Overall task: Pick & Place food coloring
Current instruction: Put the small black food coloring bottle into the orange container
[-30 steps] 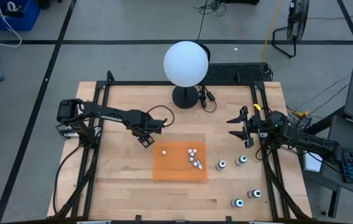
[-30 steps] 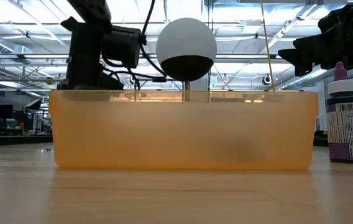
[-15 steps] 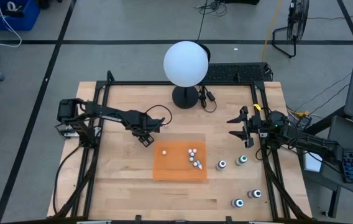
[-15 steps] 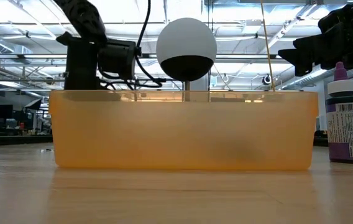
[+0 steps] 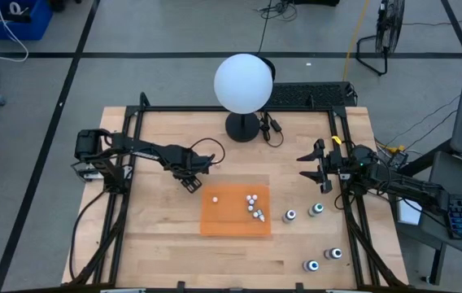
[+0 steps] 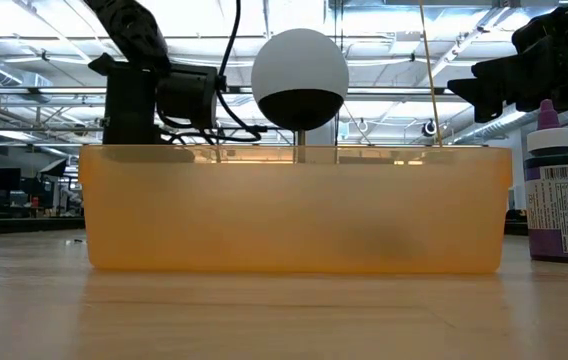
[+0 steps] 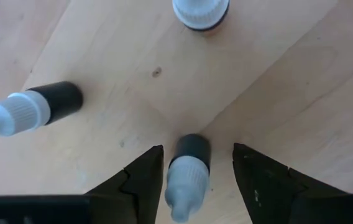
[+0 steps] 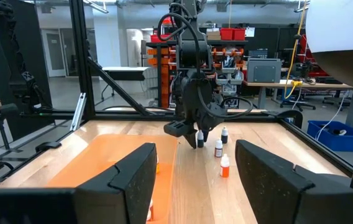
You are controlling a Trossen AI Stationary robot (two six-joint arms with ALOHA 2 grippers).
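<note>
From above, a pale wooden table (image 5: 166,236) carries a shallow orange tray (image 5: 235,210) with a few tiny whitish bottles (image 5: 252,207) clustered on its right half. Four dark bottles with white-ringed tops (image 5: 289,216) stand on bare wood to the tray's right. A white globe lamp (image 5: 243,83) sits at the far edge.

The left gripper (image 5: 189,181) hangs just off the tray's upper-left corner. Its wrist camera shows what lies beneath — a small dark bottle with a ribbed white cap (image 7: 186,168) standing on the wood between the spread fingers, unheld, with two more bottles (image 7: 32,111) nearby.

The right gripper (image 5: 319,176) waits near the table's right rail, fingers apart.

At table level, the orange piece shows as a translucent wall, and a purple bottle (image 6: 556,200) bears a printed label too small to read.
</note>
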